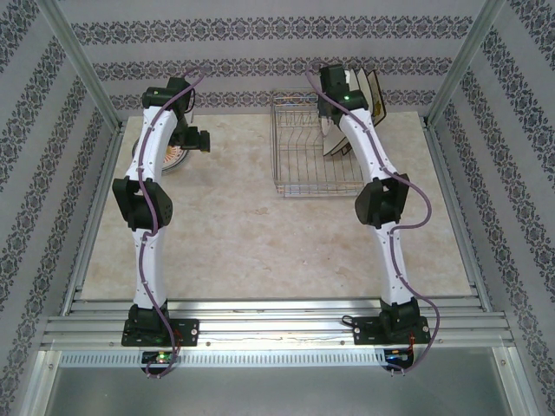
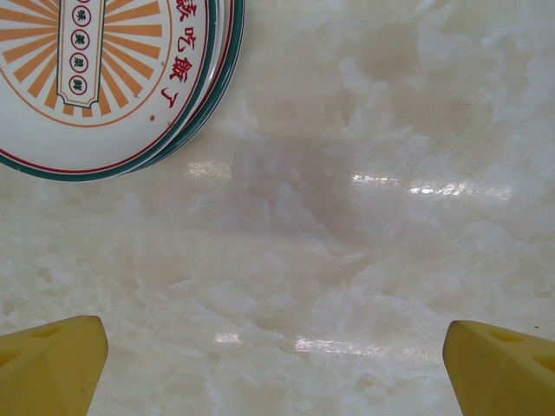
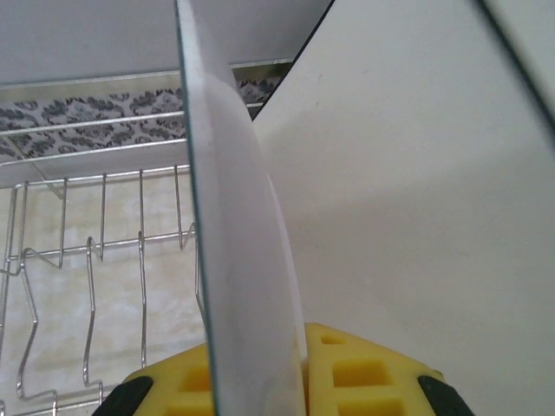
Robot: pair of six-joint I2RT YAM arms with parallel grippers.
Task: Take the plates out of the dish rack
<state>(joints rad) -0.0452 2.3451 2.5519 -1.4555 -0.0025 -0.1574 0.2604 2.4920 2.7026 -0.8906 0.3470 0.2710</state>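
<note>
Two right fingers (image 3: 364, 377) pinch thin white plate (image 3: 251, 286) | left fingers (image 2: 52, 364) wide over marble table (image 2: 347, 260)

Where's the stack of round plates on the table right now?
In the top view, the stack of round plates lies at the far left of the table, just beside the left gripper and well left of the dish rack.

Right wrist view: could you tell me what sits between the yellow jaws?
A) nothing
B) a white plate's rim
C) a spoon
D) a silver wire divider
B: the rim of the white plate stands between the jaws of the right gripper, before the silver wire dish rack.
</note>
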